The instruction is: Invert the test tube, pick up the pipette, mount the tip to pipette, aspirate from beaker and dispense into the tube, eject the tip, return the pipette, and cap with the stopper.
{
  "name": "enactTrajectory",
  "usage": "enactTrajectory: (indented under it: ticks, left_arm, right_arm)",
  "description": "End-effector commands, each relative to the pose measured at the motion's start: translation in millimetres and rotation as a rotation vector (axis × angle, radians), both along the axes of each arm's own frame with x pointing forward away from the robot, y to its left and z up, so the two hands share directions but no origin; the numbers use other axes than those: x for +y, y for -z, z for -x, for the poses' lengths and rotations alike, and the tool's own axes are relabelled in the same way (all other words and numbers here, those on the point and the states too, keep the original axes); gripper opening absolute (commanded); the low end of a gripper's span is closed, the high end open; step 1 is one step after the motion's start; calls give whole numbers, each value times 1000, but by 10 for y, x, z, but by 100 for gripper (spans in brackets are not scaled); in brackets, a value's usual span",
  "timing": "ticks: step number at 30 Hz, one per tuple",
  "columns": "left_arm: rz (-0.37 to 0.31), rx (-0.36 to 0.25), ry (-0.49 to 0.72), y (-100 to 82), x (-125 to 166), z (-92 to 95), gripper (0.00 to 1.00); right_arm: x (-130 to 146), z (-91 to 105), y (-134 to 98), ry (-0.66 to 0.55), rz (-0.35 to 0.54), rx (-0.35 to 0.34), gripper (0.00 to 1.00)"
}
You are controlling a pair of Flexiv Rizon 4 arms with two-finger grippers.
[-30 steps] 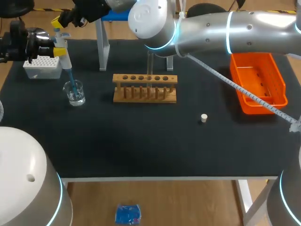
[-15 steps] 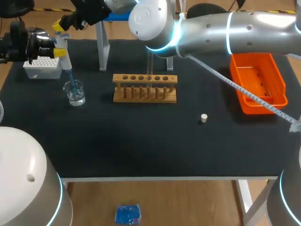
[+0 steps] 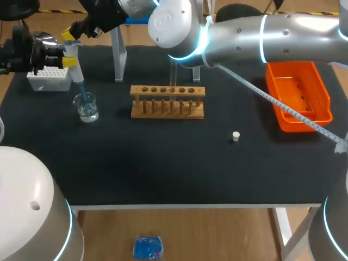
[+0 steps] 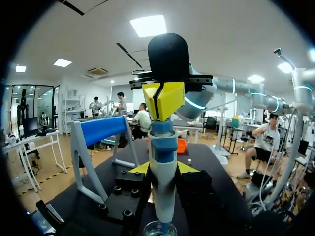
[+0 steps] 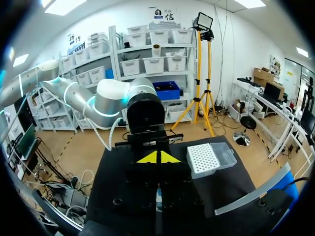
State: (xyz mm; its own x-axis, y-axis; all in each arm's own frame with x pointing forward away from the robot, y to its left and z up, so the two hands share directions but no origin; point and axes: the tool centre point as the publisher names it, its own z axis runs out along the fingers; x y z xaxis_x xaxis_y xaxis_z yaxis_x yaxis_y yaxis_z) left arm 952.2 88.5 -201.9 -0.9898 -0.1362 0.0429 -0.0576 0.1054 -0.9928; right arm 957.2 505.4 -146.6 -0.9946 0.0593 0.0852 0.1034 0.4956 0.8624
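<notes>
Clamping the pipette, is the left gripper?

Yes, both yellow tips squeeze its smooth white barrel. Its blue tip dips into the clear glass beaker.

And the right gripper?

Fingers pressed together, holding nothing, atop the pipette's blue cap; actual contact is unclear.

Test tube?

Faint glass in the wooden rack, half hidden. The small pale stopper lies apart.

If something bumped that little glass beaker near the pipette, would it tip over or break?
The beaker looks like thin clear glass, so it is probably fragile and slippery. It is small and seems to hold little liquid, so it is likely light and easy to slide or tip. The pipette tip standing inside it might drag it over if moved sideways.
</notes>
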Motion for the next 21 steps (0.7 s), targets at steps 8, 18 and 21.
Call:
enactTrajectory:
  ticks: [8,18,21]
  left_arm:
    - [2,-2,3,-75,7,-10,0]
    - [2,-2,3,-75,7,-10,0]
    - [2,-2,3,-75,7,-10,0]
  right_arm:
    - [7,16,-174,-12,-18,-31,0]
    - [-252,161,-440,-5,-56,-77,100]
    - [-415,171,-511,6,-61,-95,100]
